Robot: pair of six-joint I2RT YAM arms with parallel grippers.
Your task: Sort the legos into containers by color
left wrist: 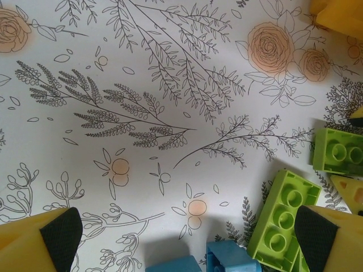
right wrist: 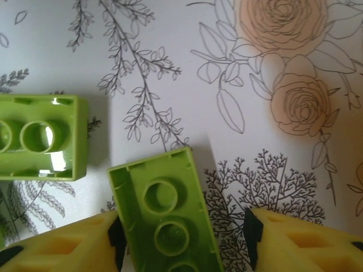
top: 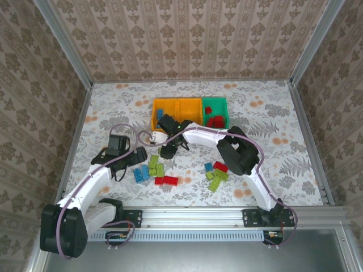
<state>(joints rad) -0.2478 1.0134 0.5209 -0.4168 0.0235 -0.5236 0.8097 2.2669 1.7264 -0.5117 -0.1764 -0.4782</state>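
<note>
Three containers stand in a row at the back: two orange-yellow bins [top: 166,105] [top: 190,104] and a green bin [top: 216,102] with red legos [top: 214,120] in it. Loose legos lie in front of them: lime green [top: 154,166], blue [top: 140,173], red [top: 166,181], and a mixed cluster [top: 216,174] to the right. My right gripper [right wrist: 184,235] [top: 169,150] straddles an upside-down lime green lego [right wrist: 164,212]. Its left pad touches the brick and its right pad [right wrist: 252,231] stands a little apart. My left gripper [left wrist: 190,241] [top: 138,156] hangs open over bare cloth, with blue legos [left wrist: 229,258] near its middle and a green lego [left wrist: 283,221] by its right finger.
A flower-printed cloth [top: 113,113] covers the table, fenced by a metal frame [top: 79,119] and papered walls. A second upturned green lego [right wrist: 42,136] lies left of the straddled one. Another green lego [left wrist: 340,150] lies at the right edge of the left wrist view.
</note>
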